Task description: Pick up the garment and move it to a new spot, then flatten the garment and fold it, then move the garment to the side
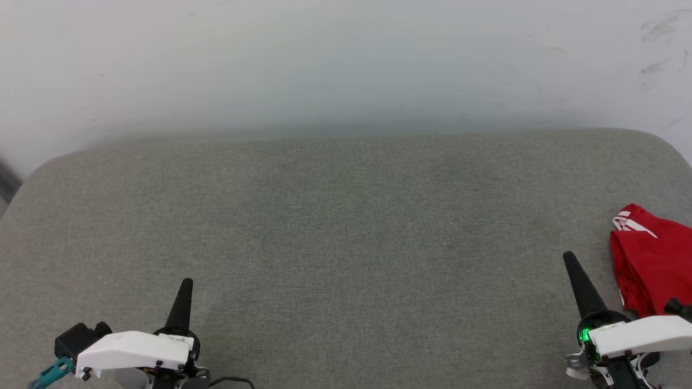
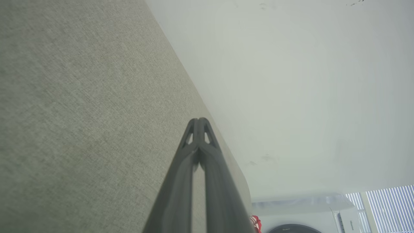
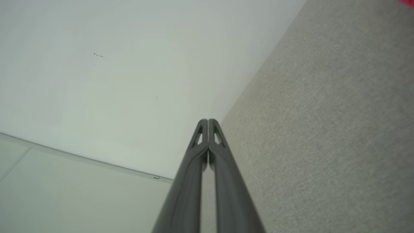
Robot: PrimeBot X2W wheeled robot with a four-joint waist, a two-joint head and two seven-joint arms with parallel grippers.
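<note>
At the right edge of the grey fabric surface [image 1: 346, 227]: red garment [image 1: 651, 265], folded, white-striped trim on top. Lies just right of right gripper [image 1: 567, 255], apart from it. Jaws pressed together, gripping nothing. Low at left, left gripper [image 1: 187, 282], likewise closed and empty, well apart from garment. Beyond, white wall [image 1: 346, 59].

A grey-green, woven-fabric tabletop [image 1: 346, 227] with rounded corners meets a plain white wall [image 1: 346, 65] - faint dark scuffs [image 1: 657, 27] mark it. Past one end: a white washing machine [image 2: 300, 215] and a slatted window blind [image 2: 388, 207].
</note>
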